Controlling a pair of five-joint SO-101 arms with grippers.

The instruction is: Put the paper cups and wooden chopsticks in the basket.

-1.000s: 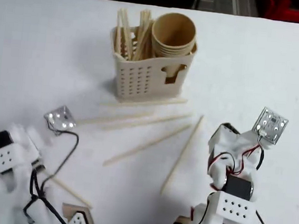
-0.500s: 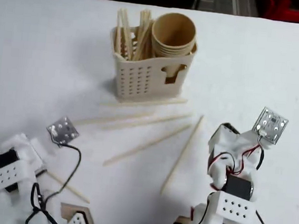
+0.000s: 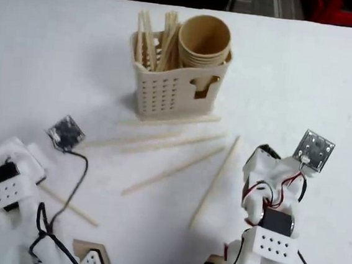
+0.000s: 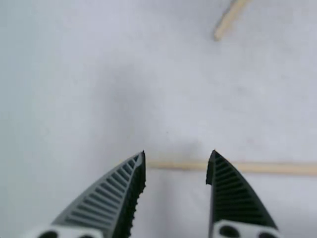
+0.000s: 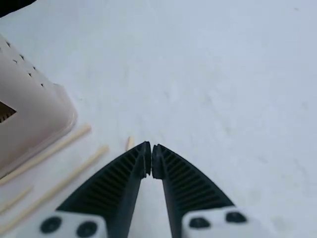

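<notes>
At the table's near edge, the left gripper (image 4: 177,154) hangs with its fingers spread over a loose chopstick (image 4: 277,168), not yet lined up to straddle and pinch it. The right gripper (image 5: 151,151), fingers closed on nothing, sits low beside the scattered sticks, apparently parked clear of its partner. Between the arms and the basket (image 3: 167,94), several more chopsticks (image 3: 173,169) lie fanned across the white table (image 3: 59,52), one just at the basket's foot. Farther back, the basket already holds stacked paper cups (image 3: 204,41) and a bundle of upright sticks (image 3: 152,39), so only strays appear left.
</notes>
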